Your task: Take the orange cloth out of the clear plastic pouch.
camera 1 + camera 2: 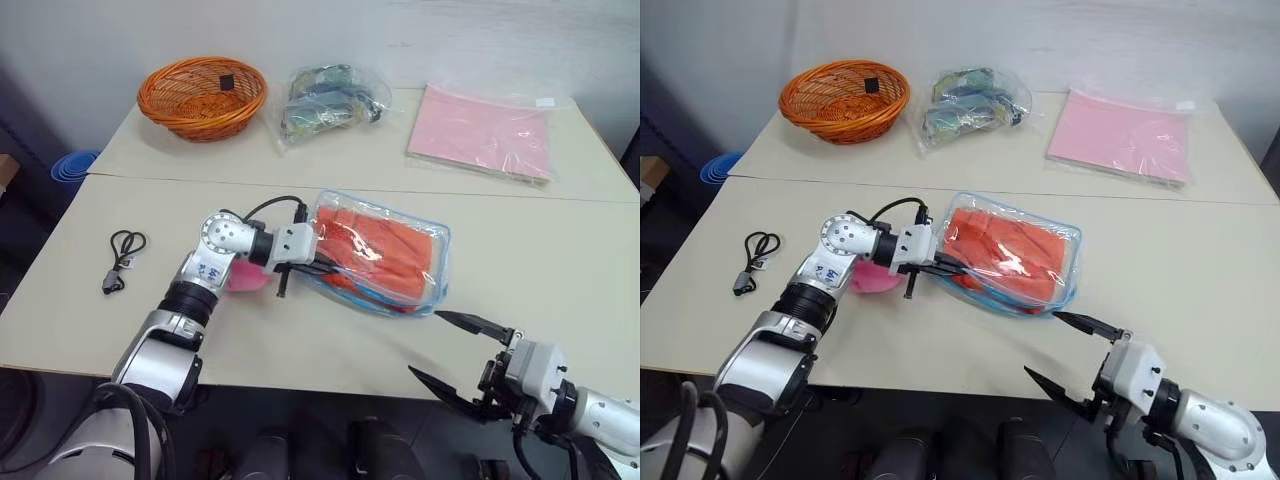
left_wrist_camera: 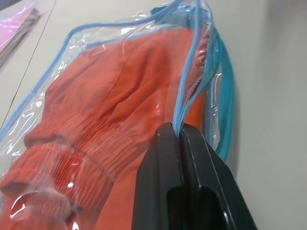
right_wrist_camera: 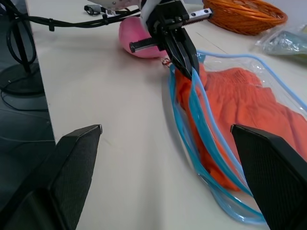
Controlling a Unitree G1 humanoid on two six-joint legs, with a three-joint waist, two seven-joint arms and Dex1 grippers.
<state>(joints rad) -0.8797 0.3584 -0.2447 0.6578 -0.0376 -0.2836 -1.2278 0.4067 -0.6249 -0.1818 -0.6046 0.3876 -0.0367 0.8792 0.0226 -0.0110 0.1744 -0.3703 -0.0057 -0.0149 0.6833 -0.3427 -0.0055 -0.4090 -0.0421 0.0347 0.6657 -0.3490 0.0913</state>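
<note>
From the head cameras, the clear plastic pouch (image 1: pixel 385 252) lay flat near the middle of the desk (image 1: pixel 560 270), with the orange cloth (image 1: pixel 385 250) still wholly inside it. The left pincer (image 1: pixel 318 262) reached in from the pouch's left end, its tips at the pouch's opening. The pink plush heart (image 1: pixel 248 278) sat half hidden under that wrist. The right pincer (image 1: pixel 460 350) hung off the desk's near edge, jaws spread wide and empty, just short of the pouch's near corner. Farther back stood a wicker basket (image 1: pixel 203 95), a wrinkly bag (image 1: pixel 330 102) and a flat bag of pink sheets (image 1: pixel 483 132); a small black cord (image 1: pixel 122 257) lay at the left.

The left wrist view gave what the head views could not: the black fingers (image 2: pixel 192 182) were pressed tight together on the pouch's light blue edging, not on the cloth, which bunched behind the film beside them.

The right wrist view showed the mouth of the pouch gaping along its near side, blue edges looping loose, cloth visible through the gap, and the left pincer pinching the rim from above.

The risk, as I judged it: the grip caught only a thin, slippery rim, so a pull could slide off it. If the right pincer closed through the film instead of entering the gap, it would drag pouch and cloth together.
</note>
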